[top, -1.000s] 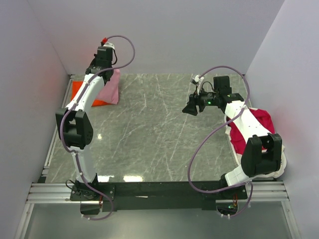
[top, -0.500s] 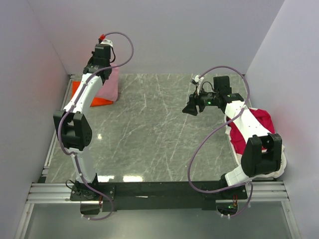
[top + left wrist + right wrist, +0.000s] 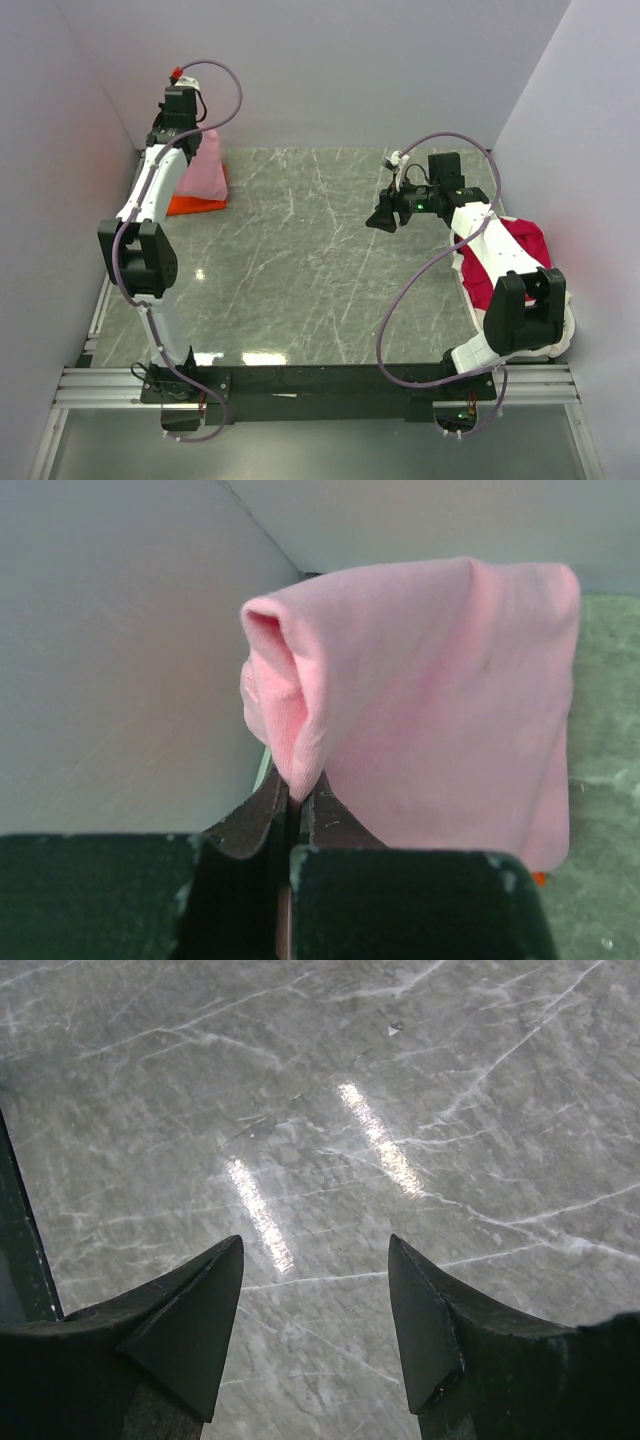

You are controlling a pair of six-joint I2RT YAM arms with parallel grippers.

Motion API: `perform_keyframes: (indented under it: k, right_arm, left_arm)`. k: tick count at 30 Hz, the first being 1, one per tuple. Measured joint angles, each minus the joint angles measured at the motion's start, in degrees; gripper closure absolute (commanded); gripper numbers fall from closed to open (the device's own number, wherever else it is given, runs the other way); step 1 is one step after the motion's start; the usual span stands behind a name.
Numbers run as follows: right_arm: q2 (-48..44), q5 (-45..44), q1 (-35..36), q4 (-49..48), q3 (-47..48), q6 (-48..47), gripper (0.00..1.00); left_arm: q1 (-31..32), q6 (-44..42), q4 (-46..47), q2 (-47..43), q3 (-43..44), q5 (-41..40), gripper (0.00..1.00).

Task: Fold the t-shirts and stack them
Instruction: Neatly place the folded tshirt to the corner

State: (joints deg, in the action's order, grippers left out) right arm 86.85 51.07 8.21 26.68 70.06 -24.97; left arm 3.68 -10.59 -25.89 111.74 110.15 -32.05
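Observation:
My left gripper (image 3: 297,790) is shut on an edge of the folded light pink t-shirt (image 3: 440,700), which hangs from it at the far left corner. From above, the pink t-shirt (image 3: 203,172) dangles over the orange-red folded t-shirt (image 3: 190,205) lying on the table. A crimson t-shirt (image 3: 520,245) and a cream one (image 3: 468,262) lie heaped at the right edge under my right arm. Open and holding nothing, my right gripper (image 3: 315,1260) hovers above bare marble, seen from above as the right gripper (image 3: 382,215).
Grey walls (image 3: 60,150) close in the left, back and right sides. The marble tabletop (image 3: 300,270) stretches between the two arms. A purple cable (image 3: 400,320) loops off the right arm over the table.
The left arm has swung further left and back, carrying the pink t-shirt over the orange-red one toward the corner. The right arm has stayed still.

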Motion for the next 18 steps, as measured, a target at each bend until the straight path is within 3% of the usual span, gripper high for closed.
perform_keyframes:
  k: [7,8,9,10,13,18]
  right_arm:
    - [0.0,0.0,0.0,0.1,0.0,0.0,0.34]
    - [0.0,0.0,0.0,0.2,0.0,0.0,0.34]
    - [0.0,0.0,0.0,0.2,0.0,-0.1,0.34]
    - [0.0,0.0,0.0,0.3,0.0,-0.2,0.34]
    - [0.0,0.0,0.0,0.5,0.0,-0.3,0.34]
    - [0.0,-0.5,0.0,0.9,0.0,-0.5,0.34]
  left_arm:
    - [-3.1,0.8,0.3,9.3,6.6,3.0,0.99]
    - [-3.5,0.9,0.4,10.8,7.5,3.3,0.95]
    - [-4.1,1.0,0.6,12.3,8.4,3.6,0.86]
    - [-4.4,1.1,0.9,13.5,8.9,3.7,0.49]
    - [-6.7,3.6,2.3,17.3,9.8,3.0,0.03]
    - [-12.2,12.2,-0.6,19.5,11.0,1.8,0.01]
